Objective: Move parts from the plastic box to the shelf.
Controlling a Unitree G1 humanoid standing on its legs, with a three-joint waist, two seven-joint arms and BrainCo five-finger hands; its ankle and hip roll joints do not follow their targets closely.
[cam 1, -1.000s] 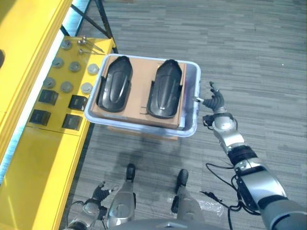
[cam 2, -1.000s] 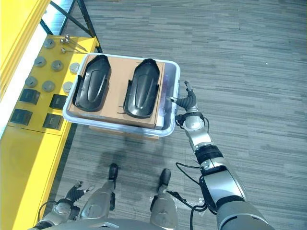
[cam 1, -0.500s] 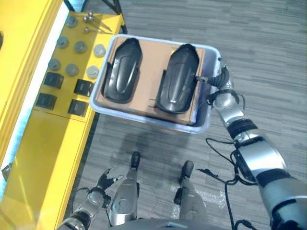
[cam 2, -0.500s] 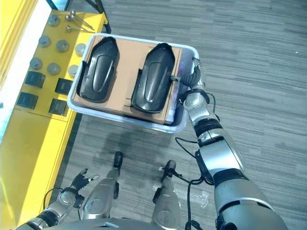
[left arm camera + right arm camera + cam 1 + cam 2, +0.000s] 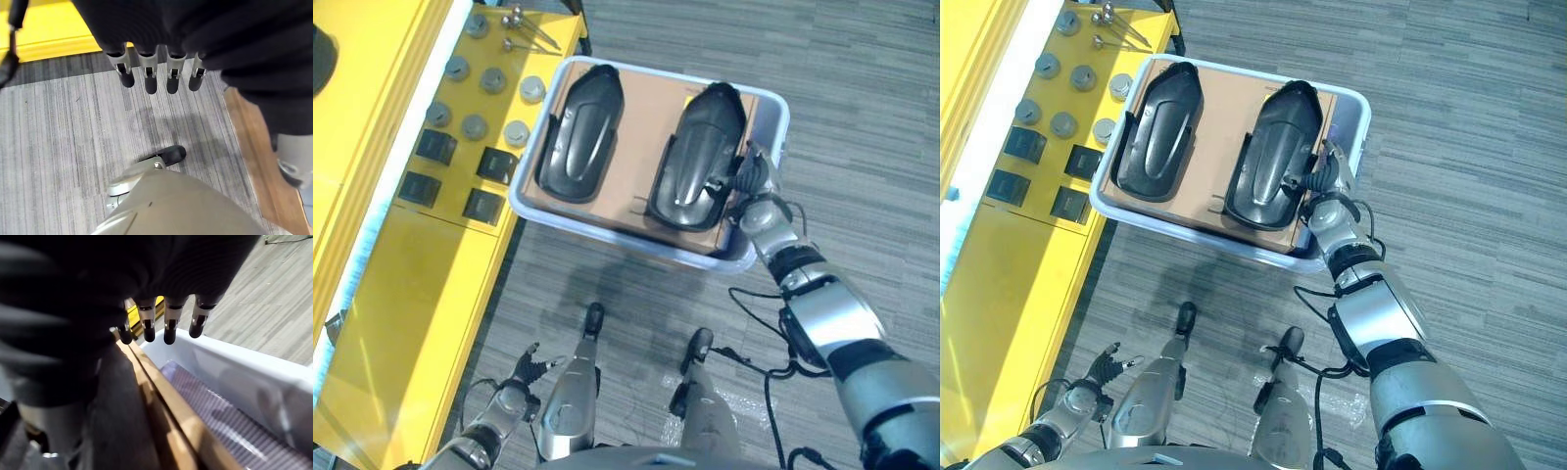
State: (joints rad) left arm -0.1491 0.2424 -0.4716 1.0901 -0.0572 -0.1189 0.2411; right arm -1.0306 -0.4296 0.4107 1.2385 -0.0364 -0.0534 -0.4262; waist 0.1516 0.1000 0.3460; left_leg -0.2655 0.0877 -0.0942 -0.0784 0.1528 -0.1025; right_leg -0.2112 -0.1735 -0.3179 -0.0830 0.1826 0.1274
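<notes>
Right wrist view shows right hand fingers straight, empty, over plastic box.

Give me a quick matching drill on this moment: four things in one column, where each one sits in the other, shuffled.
Things:
1. right hand
2. left hand
3. round grey parts
4. two black moulded parts

Places:
A. low beside the robot, above the floor
B. on the yellow shelf
C. on cardboard inside the plastic box
D. at the box's right end, by the nearer black part

Pairs: 1-D, 2-A, 3-B, 4-C
</notes>
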